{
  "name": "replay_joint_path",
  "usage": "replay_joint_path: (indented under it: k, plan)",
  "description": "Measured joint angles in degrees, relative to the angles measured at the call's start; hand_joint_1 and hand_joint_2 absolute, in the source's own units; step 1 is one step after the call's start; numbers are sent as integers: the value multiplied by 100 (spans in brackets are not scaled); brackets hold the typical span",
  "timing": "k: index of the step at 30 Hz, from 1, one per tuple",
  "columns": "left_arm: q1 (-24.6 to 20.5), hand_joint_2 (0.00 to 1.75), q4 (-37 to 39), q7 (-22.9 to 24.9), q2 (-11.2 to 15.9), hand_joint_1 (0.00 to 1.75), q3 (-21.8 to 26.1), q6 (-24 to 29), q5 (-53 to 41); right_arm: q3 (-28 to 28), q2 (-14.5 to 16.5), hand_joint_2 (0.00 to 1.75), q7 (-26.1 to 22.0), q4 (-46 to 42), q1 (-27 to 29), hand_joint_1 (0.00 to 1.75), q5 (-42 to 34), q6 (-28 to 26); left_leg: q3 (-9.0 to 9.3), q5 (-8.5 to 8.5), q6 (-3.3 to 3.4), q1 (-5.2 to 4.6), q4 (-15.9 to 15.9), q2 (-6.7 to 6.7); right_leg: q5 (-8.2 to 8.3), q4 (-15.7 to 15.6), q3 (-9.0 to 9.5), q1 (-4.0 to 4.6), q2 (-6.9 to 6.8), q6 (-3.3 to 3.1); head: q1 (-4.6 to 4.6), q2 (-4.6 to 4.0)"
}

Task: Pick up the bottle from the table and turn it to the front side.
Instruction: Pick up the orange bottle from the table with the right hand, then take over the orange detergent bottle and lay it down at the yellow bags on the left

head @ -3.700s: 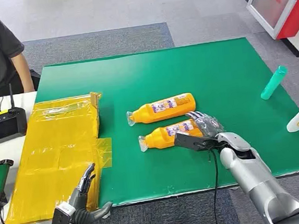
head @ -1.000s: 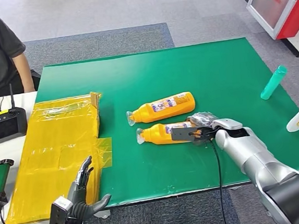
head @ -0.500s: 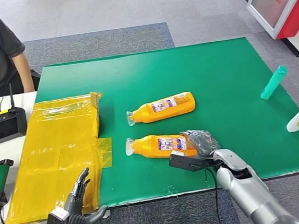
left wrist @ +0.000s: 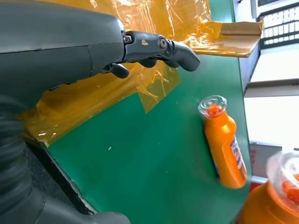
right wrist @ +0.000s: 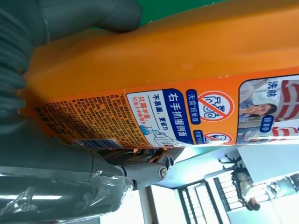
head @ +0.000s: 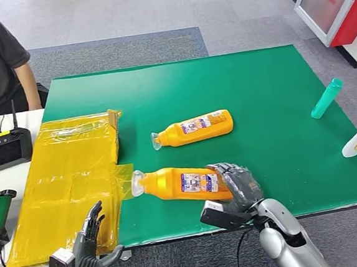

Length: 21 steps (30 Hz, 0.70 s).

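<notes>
Right hand (head: 233,188) fingers (head: 227,170) wrapped base end of orange bottle (head: 181,183) — held just above bench (head: 268,100), long axis crosswise, cap toward robot's left. Left hand (head: 90,247) idle, fingers spread, holding nothing — well apart, off bench edge.

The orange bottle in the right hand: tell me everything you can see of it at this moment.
The held orange bottle looks like glossy plastic, with a clear cap pointing toward the yellow wrapped package and a blue-and-white printed label with Chinese text and red prohibition signs. It lies roughly level, base end gripped by the right hand, above the near part of the green mat. A second orange bottle lies apart, farther back.
</notes>
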Motion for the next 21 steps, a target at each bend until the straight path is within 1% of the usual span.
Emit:
replay_joint_path:
  k: [3,7,10,14,21]
  plan:
    - [-11,175,-13,0,-15,0,16,-145,34,-7,112,175,-222,-109,88,175,-180,-80,1,1,0,0,0,0,0,0,0,0,0,0,0,0]
    - [-86,175,-125,0,-38,0,-77,-254,237,52,390,175,-467,-188,164,175,-349,-272,1,3,-2,1,0,0,1,0,-2,1,0,0,-1,0]
    - [-235,175,-261,0,-40,0,-286,-299,457,167,579,175,-476,-217,132,175,-447,-345,1,4,-4,2,0,0,1,0,0,2,0,-1,-1,0]
    - [-358,175,-473,0,-25,0,-574,-505,668,315,799,175,-559,-155,96,175,-649,-383,0,5,-5,2,0,0,1,1,0,2,0,-1,-1,0]
    - [-444,175,-821,21,40,0,-890,-514,761,516,1026,175,-685,29,92,175,-941,-425,0,5,-4,2,0,0,1,1,-1,2,0,-1,0,0]
